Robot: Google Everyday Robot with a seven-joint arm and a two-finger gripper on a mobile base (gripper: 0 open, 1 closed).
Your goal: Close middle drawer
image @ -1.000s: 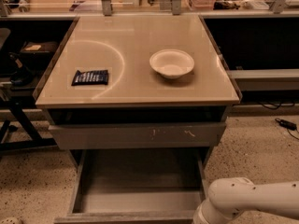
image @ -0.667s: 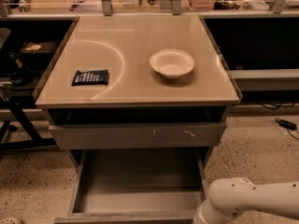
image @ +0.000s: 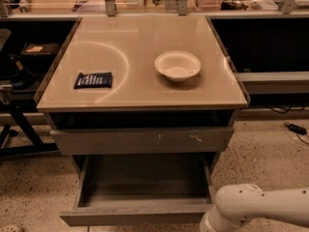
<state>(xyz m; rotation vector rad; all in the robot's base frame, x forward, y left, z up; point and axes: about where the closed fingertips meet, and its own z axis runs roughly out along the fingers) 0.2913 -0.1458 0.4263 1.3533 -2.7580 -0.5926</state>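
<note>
Looking at the middle drawer (image: pixel 140 216) pulled way out toward the near side, below the scratched drawer front (image: pixel 142 140). Got the white arm (image: pixel 260 209) just beside its near right corner, gripper cut off past the near frame edge, so can't tell its grip. Open floor (image: pixel 270 153) on the right.

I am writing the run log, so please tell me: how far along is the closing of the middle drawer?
Done: only a slight push in; the middle drawer stands pulled far out, its grey inside showing. In hand: the robot arm is by the drawer's right front corner; the gripper is out of view, below the frame. Left: push the drawer in under the scratched drawer front.
</note>
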